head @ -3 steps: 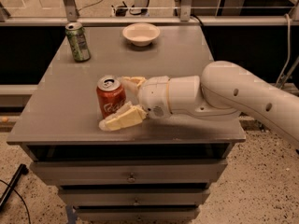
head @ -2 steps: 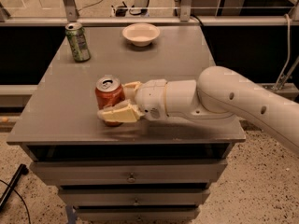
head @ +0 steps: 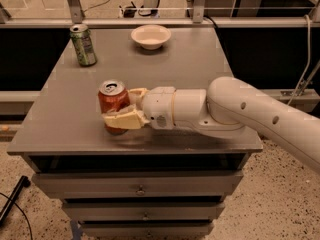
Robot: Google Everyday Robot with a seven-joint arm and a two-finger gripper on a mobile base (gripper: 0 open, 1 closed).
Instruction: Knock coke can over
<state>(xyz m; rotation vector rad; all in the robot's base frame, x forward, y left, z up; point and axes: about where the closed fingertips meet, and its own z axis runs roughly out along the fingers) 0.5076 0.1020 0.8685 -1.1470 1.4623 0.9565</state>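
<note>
Coke can [head: 111,98] upright, left-centre of surface [head: 200,59]. Tool [head: 121,105] closing, fingers [head: 125,120] straddling can's right side, near one across its front.

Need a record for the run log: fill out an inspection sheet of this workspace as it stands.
Surface: grey table top, above drawers.
Job's things: coke can upright at front left, not yet knocked over.
Clutter: green can upright at back left; white bowl at back centre.
Grippers: gripper at the coke can, reaching in from the right.
Cables: grey cable hanging at right; black lead on the floor at lower left.
Surroundings: speckled floor; metal rail behind the table.
</note>
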